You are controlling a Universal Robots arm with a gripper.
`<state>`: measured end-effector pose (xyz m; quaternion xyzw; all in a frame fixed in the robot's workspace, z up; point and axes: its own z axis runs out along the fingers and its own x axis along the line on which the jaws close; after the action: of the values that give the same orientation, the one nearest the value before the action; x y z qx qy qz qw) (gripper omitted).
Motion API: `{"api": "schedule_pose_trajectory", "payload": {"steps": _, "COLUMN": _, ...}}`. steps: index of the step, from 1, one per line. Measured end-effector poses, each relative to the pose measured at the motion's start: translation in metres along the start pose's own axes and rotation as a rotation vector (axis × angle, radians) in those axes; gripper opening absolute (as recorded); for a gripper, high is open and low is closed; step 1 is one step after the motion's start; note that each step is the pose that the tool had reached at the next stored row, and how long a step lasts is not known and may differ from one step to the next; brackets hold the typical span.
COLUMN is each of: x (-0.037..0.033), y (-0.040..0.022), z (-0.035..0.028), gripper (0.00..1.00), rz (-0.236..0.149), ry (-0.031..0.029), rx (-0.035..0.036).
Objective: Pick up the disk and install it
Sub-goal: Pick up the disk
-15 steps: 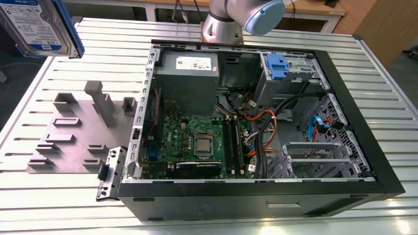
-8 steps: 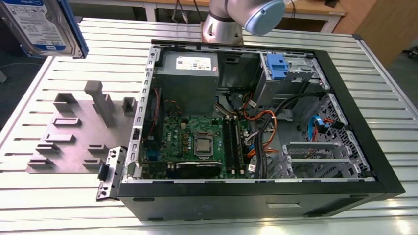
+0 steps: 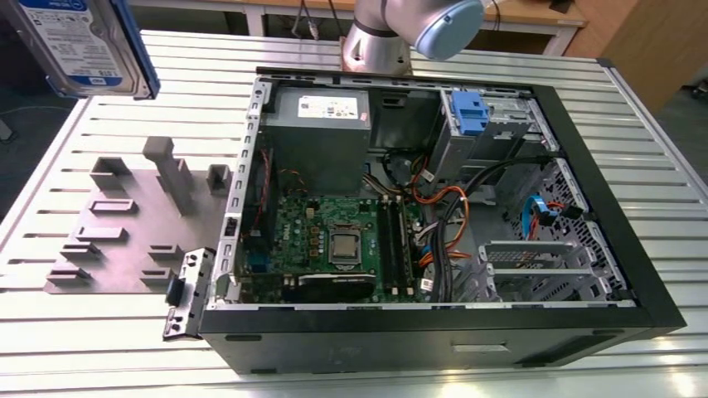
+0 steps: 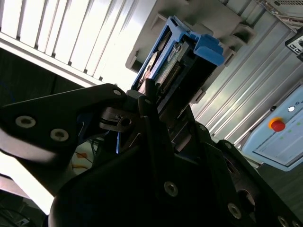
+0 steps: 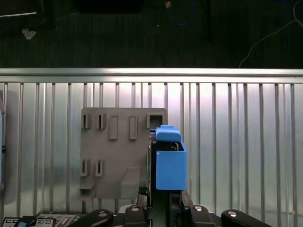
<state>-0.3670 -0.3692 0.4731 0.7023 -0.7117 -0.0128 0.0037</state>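
**Disk gripped clear of the open case**

We see the gripper with its black fingers closed tight on the disk, clamping one end of its bright blue plastic carrier. In the first wrist view the flat drive juts edge-on from the gripper, its boxy blue tab outermost. Behind it is a matt grey plate cut with rectangular slots. The plate lies on a table of ribbed, shiny metal slats. In the exterior view the disk shows its white-and-blue label at the exterior view's left, well apart from the open black case, where a green board sits among coloured cables.
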Motion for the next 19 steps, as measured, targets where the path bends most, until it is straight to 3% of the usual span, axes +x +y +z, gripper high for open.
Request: {"api": "schedule_pose_trajectory", "payload": {"steps": 19, "x": -0.0004, "y": -0.0310, "z": -0.0007, "gripper": 0.35, "rz": 0.000, "ry": 0.0000, "rx": 0.0000}}
